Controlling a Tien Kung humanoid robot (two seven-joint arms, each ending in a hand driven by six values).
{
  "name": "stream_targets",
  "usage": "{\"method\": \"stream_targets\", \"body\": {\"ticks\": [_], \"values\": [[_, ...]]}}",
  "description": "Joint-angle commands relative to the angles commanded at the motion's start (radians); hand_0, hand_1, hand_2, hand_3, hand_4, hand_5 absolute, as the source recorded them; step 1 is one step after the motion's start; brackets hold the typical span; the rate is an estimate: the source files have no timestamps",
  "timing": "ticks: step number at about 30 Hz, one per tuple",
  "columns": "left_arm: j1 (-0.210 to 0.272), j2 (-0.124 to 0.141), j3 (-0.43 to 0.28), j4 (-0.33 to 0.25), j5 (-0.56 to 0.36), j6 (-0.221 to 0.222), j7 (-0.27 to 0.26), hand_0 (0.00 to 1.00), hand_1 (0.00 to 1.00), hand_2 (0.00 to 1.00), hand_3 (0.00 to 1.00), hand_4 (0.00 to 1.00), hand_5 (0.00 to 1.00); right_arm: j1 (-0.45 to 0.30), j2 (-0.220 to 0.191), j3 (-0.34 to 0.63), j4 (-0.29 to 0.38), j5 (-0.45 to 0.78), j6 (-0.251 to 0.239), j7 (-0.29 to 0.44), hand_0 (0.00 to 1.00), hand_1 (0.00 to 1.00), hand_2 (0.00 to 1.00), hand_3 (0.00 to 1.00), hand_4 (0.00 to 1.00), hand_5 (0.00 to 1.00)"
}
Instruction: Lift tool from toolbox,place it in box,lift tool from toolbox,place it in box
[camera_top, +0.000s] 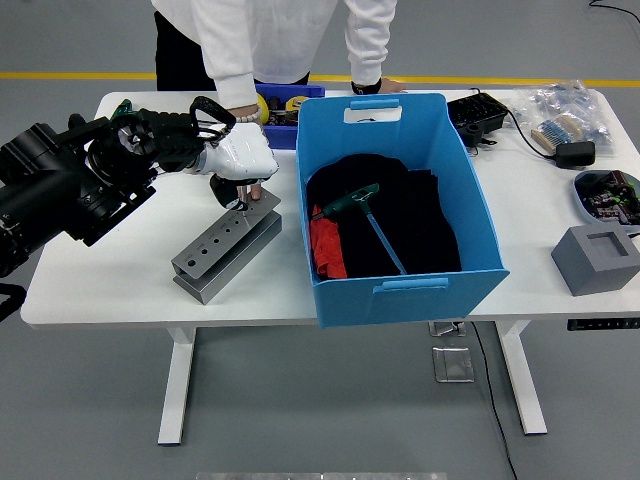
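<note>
Left white and black five-fingered hand (190, 135), fingers curled with nothing visibly held, is being positioned beside a person's bare hand (243, 158) over the grey perforated metal toolbox (226, 243) near the table's left edge.

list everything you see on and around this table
table: 1, white, fills mid frame
metal tool block: 1, grey with holes, left of the bin
storage bin: 1, light blue, centre
T-handle wrench: 1, teal, lying in the bin on black cloth
red item: 1, bin's left side
small tray: 1, dark blue, behind the block
foam block: 1, grey, right edge
person's hand: 1, bare, on the block's top end
left hand: 1, white and black, beside the person's hand
</note>
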Motion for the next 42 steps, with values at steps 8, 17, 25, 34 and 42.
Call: {"method": "stream_targets", "body": {"ticks": [8,17,25,34,42], "values": [[-0.014,0.020,0.010,-0.018,-0.053,-0.034,0.006,0.108,0.002,0.008,0.049,0.767,0.347,-0.005,0.000,0.001,-0.002,0.000,0.002,0.001,0.651,0.644,0.730,0.623,0.917,0.687],[-0.036,0.056,0.040,-0.081,-0.101,-0.070,0.037,0.111,0.002,0.007,0.047,0.774,0.301,-0.016,0.001,0.011,-0.002,-0.006,0.000,0.002,0.651,0.644,0.729,0.623,0.917,0.688],[-0.047,0.085,0.084,-0.122,-0.212,-0.056,0.064,0.114,0.002,0.008,0.047,0.750,0.263,-0.022,0.003,0.023,-0.002,-0.015,-0.001,0.001,0.651,0.644,0.729,0.623,0.917,0.686],[-0.082,0.116,0.114,-0.189,-0.228,-0.074,0.123,0.114,0.002,0.007,0.047,0.740,0.265,-0.027,0.003,0.035,-0.002,-0.029,0.000,-0.001,0.652,0.645,0.728,0.624,0.916,0.688],[-0.102,0.140,0.085,-0.224,-0.220,-0.109,0.145,0.116,0.002,0.007,0.047,0.738,0.259,-0.029,0.003,0.036,-0.002,-0.029,0.000,-0.001,0.652,0.645,0.727,0.624,0.917,0.689]]}}
